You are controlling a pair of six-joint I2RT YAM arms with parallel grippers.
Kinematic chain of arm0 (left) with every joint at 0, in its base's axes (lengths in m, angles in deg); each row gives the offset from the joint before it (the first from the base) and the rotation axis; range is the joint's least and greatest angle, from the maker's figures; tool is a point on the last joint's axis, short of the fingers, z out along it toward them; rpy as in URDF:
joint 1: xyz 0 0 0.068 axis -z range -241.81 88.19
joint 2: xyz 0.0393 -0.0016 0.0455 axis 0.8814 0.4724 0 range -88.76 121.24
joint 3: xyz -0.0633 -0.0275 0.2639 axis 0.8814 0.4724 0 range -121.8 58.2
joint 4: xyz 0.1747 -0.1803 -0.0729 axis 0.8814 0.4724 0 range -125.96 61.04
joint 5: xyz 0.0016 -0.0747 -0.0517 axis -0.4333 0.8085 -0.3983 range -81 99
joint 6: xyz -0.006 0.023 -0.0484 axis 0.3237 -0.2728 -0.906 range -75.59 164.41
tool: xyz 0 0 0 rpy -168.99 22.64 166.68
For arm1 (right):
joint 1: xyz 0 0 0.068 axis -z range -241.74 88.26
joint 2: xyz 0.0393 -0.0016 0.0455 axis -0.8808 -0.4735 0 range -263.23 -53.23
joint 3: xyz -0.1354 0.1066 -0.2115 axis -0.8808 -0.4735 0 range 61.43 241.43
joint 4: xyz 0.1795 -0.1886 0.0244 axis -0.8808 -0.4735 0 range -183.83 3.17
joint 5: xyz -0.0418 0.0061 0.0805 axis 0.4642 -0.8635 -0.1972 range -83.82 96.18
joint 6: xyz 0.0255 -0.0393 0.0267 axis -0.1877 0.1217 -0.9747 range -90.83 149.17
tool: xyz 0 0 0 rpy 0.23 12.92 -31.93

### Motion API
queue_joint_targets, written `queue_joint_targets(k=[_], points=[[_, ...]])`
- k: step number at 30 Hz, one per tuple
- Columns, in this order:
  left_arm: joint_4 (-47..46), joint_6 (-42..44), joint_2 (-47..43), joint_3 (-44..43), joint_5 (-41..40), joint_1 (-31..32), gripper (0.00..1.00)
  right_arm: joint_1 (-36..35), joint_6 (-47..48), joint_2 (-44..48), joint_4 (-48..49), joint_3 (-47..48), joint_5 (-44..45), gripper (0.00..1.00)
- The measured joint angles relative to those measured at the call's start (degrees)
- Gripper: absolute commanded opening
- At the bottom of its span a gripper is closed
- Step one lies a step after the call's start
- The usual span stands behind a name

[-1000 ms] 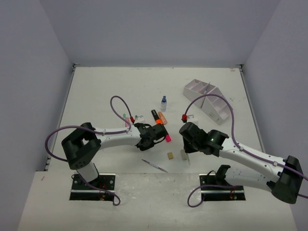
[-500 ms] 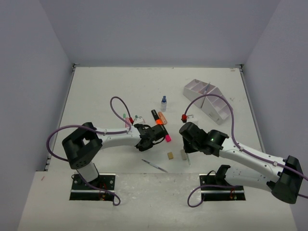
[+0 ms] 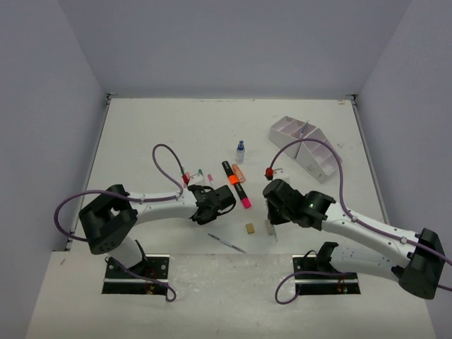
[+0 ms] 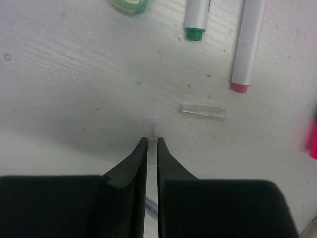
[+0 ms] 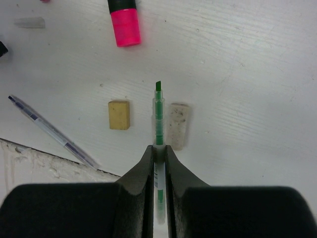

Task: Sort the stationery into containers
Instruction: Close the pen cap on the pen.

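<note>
My left gripper (image 3: pixel 210 203) is shut on a small clear cap whose end (image 4: pixel 150 124) pokes out past the tips, low over the table. In the left wrist view a second clear cap (image 4: pixel 203 111), a green-tipped highlighter (image 4: pixel 197 17) and a pink-tipped highlighter (image 4: pixel 246 44) lie ahead of it. My right gripper (image 3: pixel 272 223) is shut on a green highlighter (image 5: pixel 158 111), tip pointing forward, beside the grey eraser (image 5: pixel 177 126) and the tan eraser (image 5: pixel 119 115). The white organizer (image 3: pixel 305 148) stands at the far right.
Two black markers, one with orange and one with pink (image 3: pixel 237 186), lie end to end between the arms, with a peach item (image 3: pixel 239 171) beside them. A blue-capped bottle (image 3: pixel 240 150) stands behind them. A thin pen (image 3: pixel 227 243) lies at the near table edge, and it also shows in the right wrist view (image 5: pixel 49 130).
My left gripper has pulled back to the left, away from the black markers, which now lie fully uncovered. The right arm has barely moved.
</note>
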Motion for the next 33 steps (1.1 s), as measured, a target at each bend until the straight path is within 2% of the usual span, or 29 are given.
queue_joint_targets(k=[4,9,13,17,21,24,27,33], points=[[0.6,1.0,-5.7,0.8,-1.6,0.0,0.0,0.0,1.3,1.0,3.4,-2.0,-1.6,0.0],[-2.7,6.3,-15.6,1.5,-3.8,0.0,0.0,0.0,3.0,7.1,13.8,-8.4,-9.6,0.0],[-18.0,17.8,-29.0,8.2,-2.6,0.0,0.0,0.1,1.4,11.8,31.7,-15.8,-23.4,0.0],[-37.2,28.3,-40.6,16.9,2.5,0.0,0.0,-0.1,-2.1,9.3,49.2,-19.6,-34.0,0.0],[-50.5,33.8,-43.6,19.6,8.6,0.0,0.0,-0.6,-4.7,7.9,61.2,-21.1,-38.6,0.0],[-56.4,36.1,-44.0,20.1,12.1,0.0,0.0,-1.3,-5.6,7.7,67.6,-21.1,-39.9,0.0],[-59.6,37.0,-44.3,20.7,14.1,0.0,0.0,-1.8,-5.6,7.8,70.0,-21.0,-39.8,0.0],[-59.6,37.1,-45.1,20.8,14.0,0.0,0.0,-1.9,-5.5,9.6,70.0,-21.0,-37.0,0.0]])
